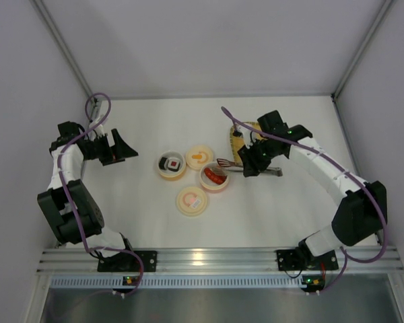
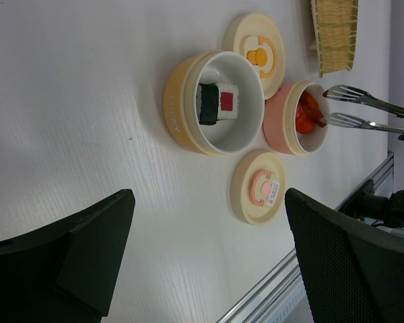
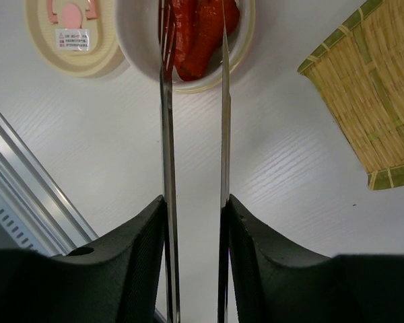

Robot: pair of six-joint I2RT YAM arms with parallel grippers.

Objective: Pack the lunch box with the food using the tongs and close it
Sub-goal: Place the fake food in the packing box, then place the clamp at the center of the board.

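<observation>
Slim silver metal tongs (image 3: 167, 134) are clamped between the two black fingers of the right end effector (image 3: 195, 202), which presses on both arms from outside. The arms run straight out ahead of it with a gap between them. At their tips, just ahead of the end effector, stands a round pink bowl with a white inside (image 3: 141, 60). It holds a red sausage (image 3: 198, 33) and what looks like a second orange-red piece. In the wrist view the food lies between the two tong tips, but whether metal touches it cannot be told.

Ahead and to the left of this end effector, a round cream lid with a pink handle (image 3: 71, 30) lies flat on the white bench (image 3: 289, 202), just beside the pink bowl. To its right, near the tongs, is a woven yellow tray (image 3: 370, 101).

Beyond the pink bowl, farther from the right end effector, a round yellow bowl with a white inside (image 2: 175, 108) holds a black-and-white sushi roll with a red centre (image 2: 219, 102). Beside it lies a second cream lid with an orange handle (image 2: 256, 50). Both bowls are uncovered.

Farthest off, the left end effector (image 1: 126, 149) hangs with its fingers spread wide, gripping nothing. It is aimed at the yellow bowl, which is well apart from it.
</observation>
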